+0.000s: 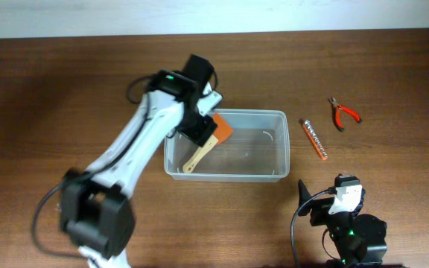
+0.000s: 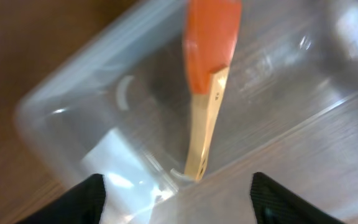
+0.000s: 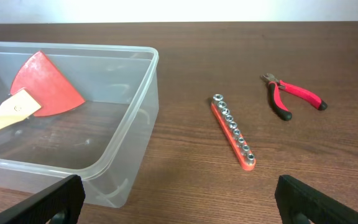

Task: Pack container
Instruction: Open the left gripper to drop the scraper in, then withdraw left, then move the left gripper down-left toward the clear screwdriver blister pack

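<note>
Dark woodgrain table [image 3: 197, 56] bears clear rounded plastic container [image 3: 137, 118] holding orange wooden-handled spatula [image 3: 45, 84].

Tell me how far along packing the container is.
Done: the orange scraper lies inside the container, the left gripper open above it. In hand: nothing; the right gripper is open too. Left: the socket rail and the red pliers, both on the table beside the container.

1. Setting: a robotics laboratory bench.
2. Two robot arms, the left arm [image 1: 136, 141] and the right arm [image 1: 345, 223], stood at a bare wood-grain table [image 1: 51, 89].
3. A plain pale wall [image 1: 214, 15] bordered the far edge.
4. Test items lay spaced apart: the container [image 1: 229, 177], red-handled pliers [image 1: 343, 113] and an orange socket rail [image 1: 313, 139].
</note>
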Motion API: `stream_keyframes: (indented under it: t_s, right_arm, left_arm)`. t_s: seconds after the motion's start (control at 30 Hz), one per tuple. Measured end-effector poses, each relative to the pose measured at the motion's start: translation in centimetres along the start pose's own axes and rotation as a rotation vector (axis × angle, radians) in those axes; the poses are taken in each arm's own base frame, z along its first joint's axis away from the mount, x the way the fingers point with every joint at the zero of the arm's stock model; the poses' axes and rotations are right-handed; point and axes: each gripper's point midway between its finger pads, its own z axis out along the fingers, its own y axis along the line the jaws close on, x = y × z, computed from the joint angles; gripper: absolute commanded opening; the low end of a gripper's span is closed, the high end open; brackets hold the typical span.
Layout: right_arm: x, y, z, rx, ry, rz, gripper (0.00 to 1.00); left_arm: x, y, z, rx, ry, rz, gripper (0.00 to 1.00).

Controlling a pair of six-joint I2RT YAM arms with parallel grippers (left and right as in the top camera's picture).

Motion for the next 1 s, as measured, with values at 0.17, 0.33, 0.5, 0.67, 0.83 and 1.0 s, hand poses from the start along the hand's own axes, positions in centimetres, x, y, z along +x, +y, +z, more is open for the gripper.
stream_keyframes:
  t_s: [0.17, 0.33, 0.5, 0.67, 0.83, 1.0]
  right_arm:
    - [0.0, 0.0, 0.0, 0.000, 0.000, 0.000, 0.99]
    - [0.0, 0.0, 0.0, 0.000, 0.000, 0.001, 0.99]
    - [0.0, 0.0, 0.0, 0.000, 0.000, 0.000, 0.98]
    - [0.0, 0.0, 0.0, 0.000, 0.000, 0.000, 0.99]
    - [0.0, 0.0, 0.0, 0.000, 0.000, 0.000, 0.99]
    - [0.0, 0.0, 0.0, 0.000, 0.000, 0.001, 0.99]
  left_arm:
    - [1.0, 2.5, -6.0, -0.049, -0.109, -0.096, 0.64]
    - [3.8, 5.1, -7.6, -0.068, -0.070, -0.190, 0.62]
    - [6.8, 8.6, -7.8, -0.102, -0.006, -0.383, 0.58]
    - [9.8, 13.3, -8.2, -0.150, 0.008, -0.664, 0.02]
    - [11.9, 16.1, -8.5, -0.170, 0.006, -0.826, 0.02]
    - [12.6, 16.9, -8.7, -0.177, 0.005, -0.875, 0.02]
